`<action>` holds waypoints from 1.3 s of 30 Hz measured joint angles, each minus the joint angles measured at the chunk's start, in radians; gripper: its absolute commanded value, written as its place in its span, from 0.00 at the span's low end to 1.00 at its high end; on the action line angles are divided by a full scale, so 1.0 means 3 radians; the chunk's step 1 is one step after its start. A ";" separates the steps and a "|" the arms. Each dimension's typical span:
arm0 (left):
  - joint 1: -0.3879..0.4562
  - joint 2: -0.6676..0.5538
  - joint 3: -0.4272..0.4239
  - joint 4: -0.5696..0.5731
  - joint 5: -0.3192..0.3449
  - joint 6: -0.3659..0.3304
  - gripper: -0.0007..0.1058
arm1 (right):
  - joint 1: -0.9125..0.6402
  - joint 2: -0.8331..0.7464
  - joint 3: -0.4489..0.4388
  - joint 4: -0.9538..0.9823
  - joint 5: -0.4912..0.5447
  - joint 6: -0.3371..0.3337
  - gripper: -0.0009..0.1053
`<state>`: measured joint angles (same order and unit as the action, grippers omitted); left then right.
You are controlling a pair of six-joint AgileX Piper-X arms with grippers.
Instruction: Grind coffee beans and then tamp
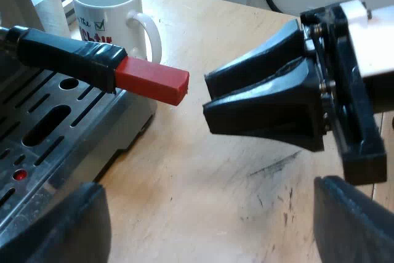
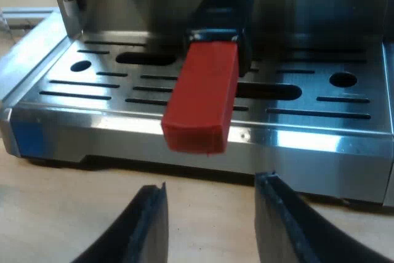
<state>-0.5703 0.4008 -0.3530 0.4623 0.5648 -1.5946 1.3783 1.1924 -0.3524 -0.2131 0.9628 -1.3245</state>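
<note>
Closest to the left wrist camera, the left end effector (image 1: 209, 229) stands wide open, its two black fingers (image 1: 360, 223) far apart above the bare wooden bench (image 1: 215, 177), which shows scuffs and dark marks. Beyond them the right end effector (image 1: 206, 97) hovers over the bench with its tips pointing at the red end (image 1: 152, 83) of the handle (image 1: 68, 53), near it yet apart from it. The handle, dark and glossy, juts out over the slotted steel drip tray (image 1: 74, 133) of the coffee machine (image 1: 132, 115), and its red end reaches past the tray's edge, over the bench. A small red dot shows in one of the tray's openings. Farther off, a white mug (image 1: 108, 10) with coloured printing stands upright on the bench just beside the tray's corner. Its loop is turned away from the machine, and an edge of the bench lies behind it. From the right wrist camera, the right end effector's own fingers (image 2: 151, 226) are parted to a middling gap with nothing between them, low over the bench before the tray's lip. The red end sits straight ahead of that gap, a little higher than the tips and not touching them. Behind it the dark handle runs back over the tray toward the machine's front.
</note>
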 measured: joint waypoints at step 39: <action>0.0000 0.0000 0.0000 0.0000 0.0000 0.0000 0.66 | -0.0236 0.0040 0.0000 -0.0386 0.0169 -0.0150 0.35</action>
<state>-0.5703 0.4008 -0.3530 0.4623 0.5648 -1.5946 1.3074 1.2043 -0.3524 -0.3287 1.0134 -1.3696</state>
